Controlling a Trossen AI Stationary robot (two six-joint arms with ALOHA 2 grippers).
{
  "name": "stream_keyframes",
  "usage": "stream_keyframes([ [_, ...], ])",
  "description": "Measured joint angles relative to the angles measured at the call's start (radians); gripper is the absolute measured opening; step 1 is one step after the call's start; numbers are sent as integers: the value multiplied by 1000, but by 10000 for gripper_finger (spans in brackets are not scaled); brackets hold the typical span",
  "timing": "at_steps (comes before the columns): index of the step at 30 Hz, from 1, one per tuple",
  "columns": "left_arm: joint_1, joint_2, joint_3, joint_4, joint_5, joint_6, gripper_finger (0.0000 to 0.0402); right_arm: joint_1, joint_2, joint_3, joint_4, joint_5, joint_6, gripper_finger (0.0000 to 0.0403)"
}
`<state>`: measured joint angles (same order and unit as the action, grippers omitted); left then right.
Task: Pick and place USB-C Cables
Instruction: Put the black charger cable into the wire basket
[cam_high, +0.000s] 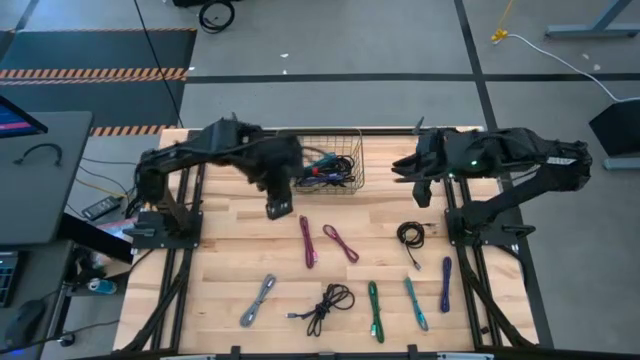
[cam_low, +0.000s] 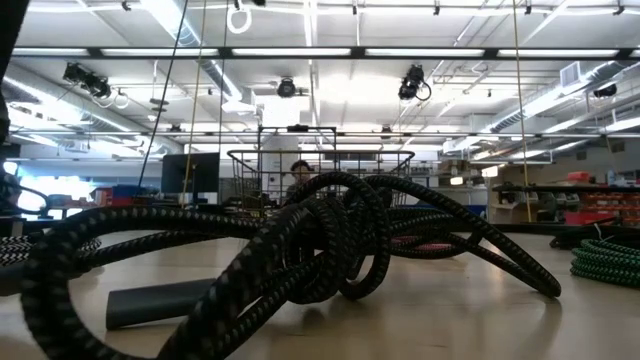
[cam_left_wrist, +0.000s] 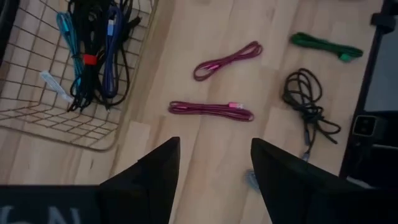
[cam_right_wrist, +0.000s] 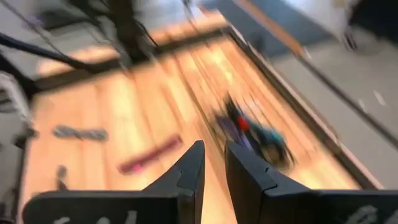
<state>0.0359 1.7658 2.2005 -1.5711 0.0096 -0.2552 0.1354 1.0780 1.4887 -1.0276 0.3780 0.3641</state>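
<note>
Several USB-C cables lie flat on the wooden table: two magenta ones (cam_high: 307, 242) (cam_high: 340, 243), a black coil (cam_high: 410, 238), and purple (cam_high: 445, 283), teal (cam_high: 415, 303), green (cam_high: 374, 310), black (cam_high: 328, 305) and grey (cam_high: 257, 300) ones. More cables lie in the wire basket (cam_high: 345, 150) at the table's far middle. My left gripper (cam_left_wrist: 214, 168) hangs open above the table just near of the basket, over the magenta cables (cam_left_wrist: 211, 110), with nothing between its fingers. My right gripper (cam_right_wrist: 211, 165) hovers high at the far right with a narrow empty gap.
The basket (cam_left_wrist: 37, 112) holds a bundle of black, teal and blue cables (cam_left_wrist: 93, 56). In the low view a black cable (cam_low: 300, 250) fills the foreground and a green one (cam_low: 605, 262) lies at the right. Bare wood lies between the basket and the row of cables.
</note>
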Motion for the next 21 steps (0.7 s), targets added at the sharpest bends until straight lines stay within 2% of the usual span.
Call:
stream_keyframes([
  [7,-158,-44,0,0,-206,-150,203,-25,53,0,-321,6,242,68],
  [11,-216,-42,0,0,-345,-160,203,-27,101,0,-461,-7,363,68],
  [16,-258,-41,0,0,-498,-227,203,-10,158,0,-538,-40,458,68],
  [21,-302,-54,0,0,-596,-240,203,18,197,0,-544,-42,501,68],
])
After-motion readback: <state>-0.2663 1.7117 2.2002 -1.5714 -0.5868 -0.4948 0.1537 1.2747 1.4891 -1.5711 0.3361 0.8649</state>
